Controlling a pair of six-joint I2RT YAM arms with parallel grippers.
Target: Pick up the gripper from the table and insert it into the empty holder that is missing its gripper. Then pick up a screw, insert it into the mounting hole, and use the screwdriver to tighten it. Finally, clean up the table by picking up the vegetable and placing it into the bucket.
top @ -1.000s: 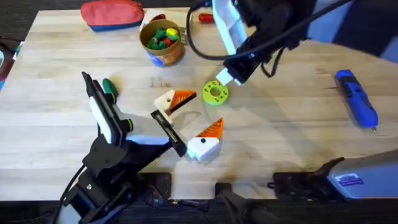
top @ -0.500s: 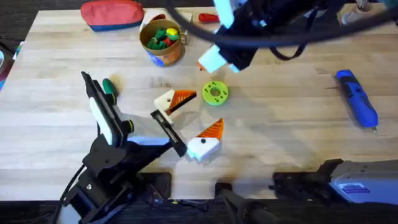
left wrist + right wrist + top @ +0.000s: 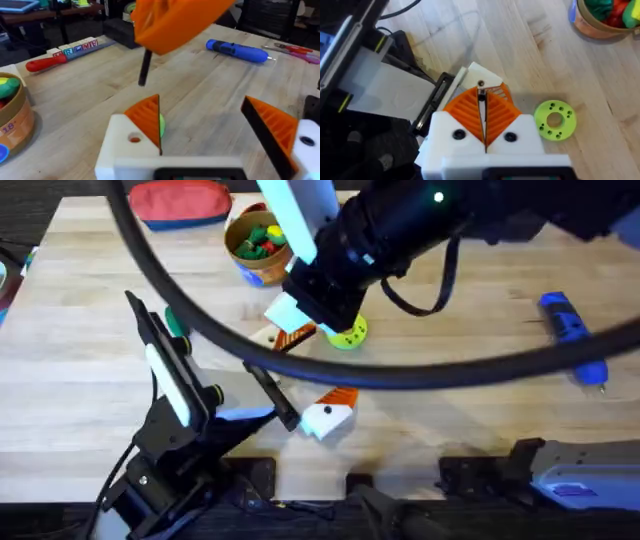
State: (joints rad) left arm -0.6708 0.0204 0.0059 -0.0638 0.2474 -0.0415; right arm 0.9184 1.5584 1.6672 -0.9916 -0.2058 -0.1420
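The gripper [image 3: 487, 76], a cream-white piece backing an orange ribbed wedge, sits at the far end of the black rail [image 3: 432, 107] on the left arm, with its mounting hole [image 3: 135, 139] exposed. The white holder [image 3: 322, 418] with the black dot sits at the near end. The left gripper [image 3: 199, 102] thus stands wide apart, clamping nothing, apparently to present that hole. Just above hangs the right gripper [image 3: 482, 95], its pads pressed together on a thin dark screw [image 3: 144, 67] that points down, probably lined up for insertion. The green disc [image 3: 350, 332] lies just to the right.
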